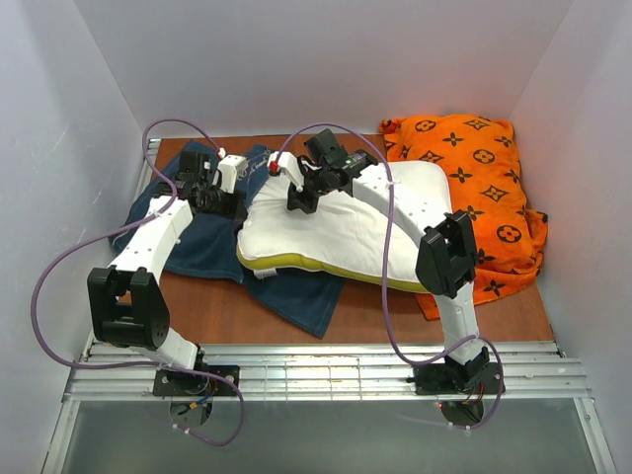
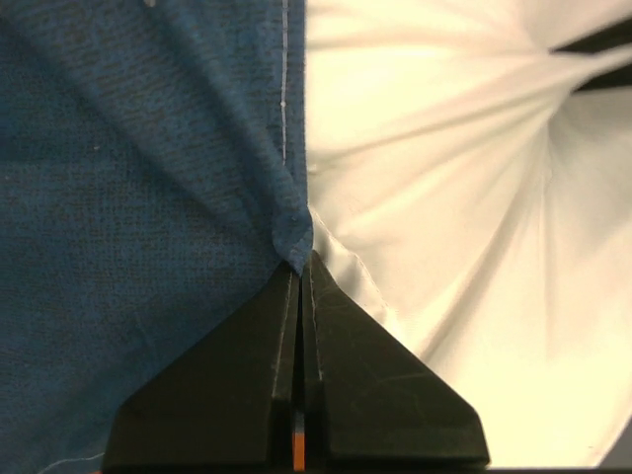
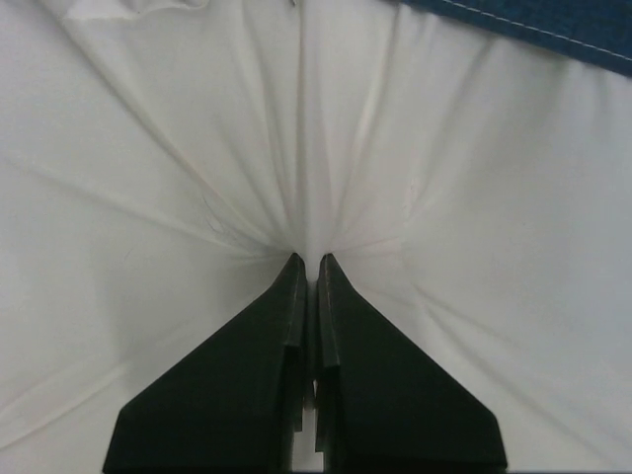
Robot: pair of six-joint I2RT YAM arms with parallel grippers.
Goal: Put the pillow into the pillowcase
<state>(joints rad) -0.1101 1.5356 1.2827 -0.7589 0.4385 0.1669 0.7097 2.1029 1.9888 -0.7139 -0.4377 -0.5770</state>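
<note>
- The pillow (image 1: 346, 232) lies across the middle of the table (image 1: 395, 316). Its yellow edge band faces the arms, and almost all of its white surface is uncovered.
- The case (image 1: 202, 242) is spread flat to the pillow's left. Part of it runs under the pillow and shows again at the near edge.
- In the left wrist view, blue cloth (image 2: 128, 197) meets white pillow fabric (image 2: 464, 247) along a stitched hem. Whether that hem is the mouth of the case I cannot tell.
- The left gripper (image 2: 301, 265) has its jaws closed on a small fold of the case, right at that hem and touching the pillow's side.
- The right gripper (image 3: 308, 259) is closed on a pinch of the pillow's cover, with creases fanning out from the tips. A strip of the case (image 3: 553, 25) shows just beyond it.
- From above, the two grippers sit close together at the pillow's left end, the left (image 1: 235, 205) on the case and the right (image 1: 299, 200) on the pillow.
- Progress, as I judge it: both grips are in place, but the insertion has hardly begun. At most a corner is at the opening.
- What is left: hold the mouth open, feed the pillow in along its length, then pull the case over the yellow edge.
- An orange cushion (image 1: 484, 188) touches the pillow's right side and plays no part.
</note>
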